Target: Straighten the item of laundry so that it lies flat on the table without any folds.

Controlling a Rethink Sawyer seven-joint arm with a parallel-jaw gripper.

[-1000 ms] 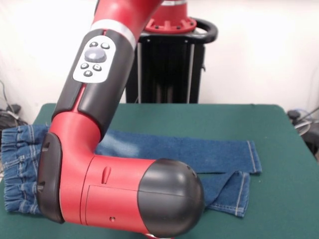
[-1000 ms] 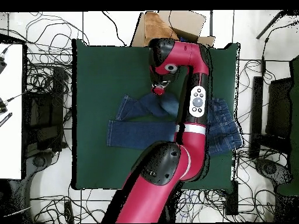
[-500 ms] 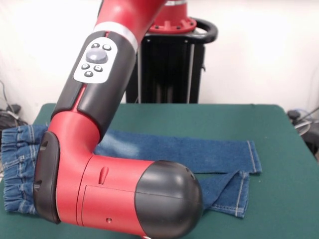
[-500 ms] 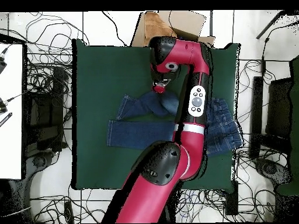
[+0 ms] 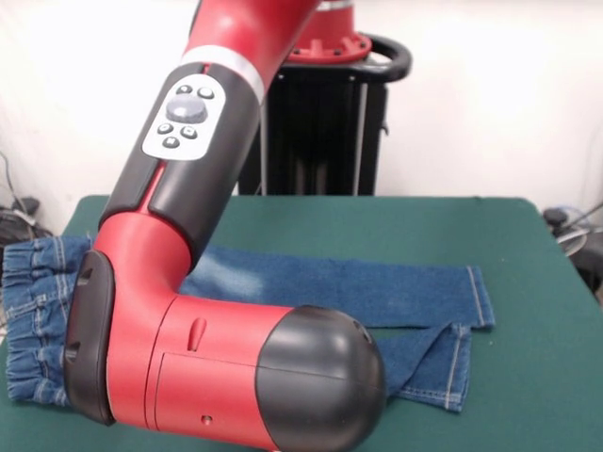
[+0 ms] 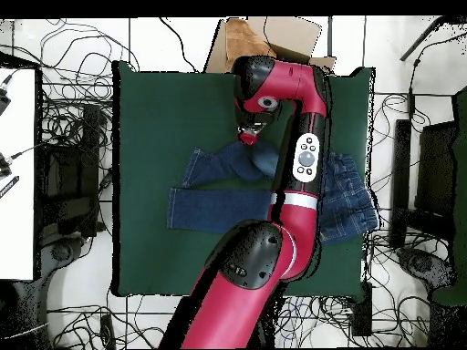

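Observation:
The item of laundry point(image 5: 377, 287) is a small pair of blue jeans lying across the green table point(image 5: 528, 377). Its gathered waistband point(image 5: 33, 311) is at the left edge and both legs stretch to the right. The nearer leg ends with its hem slightly askew. My arm's big red elbow hides the middle of the jeans in the front view. From overhead, the jeans point(image 6: 219, 205) show one long flat leg and one shorter, bunched leg. My gripper point(image 6: 248, 138) hangs at the bunched leg's far edge. Whether it touches or holds the cloth does not show.
A cardboard box point(image 6: 264, 36) stands beyond the table's edge near the gripper. Tangled cables point(image 6: 73, 82) lie on the floor all around. A white surface point(image 6: 18, 173) sits to the left. The waistband point(image 6: 351, 205) reaches close to the table's right edge.
My forearm with the button panel has shifted slightly. The gripper stays at about the same spot, and the jeans lie as before.

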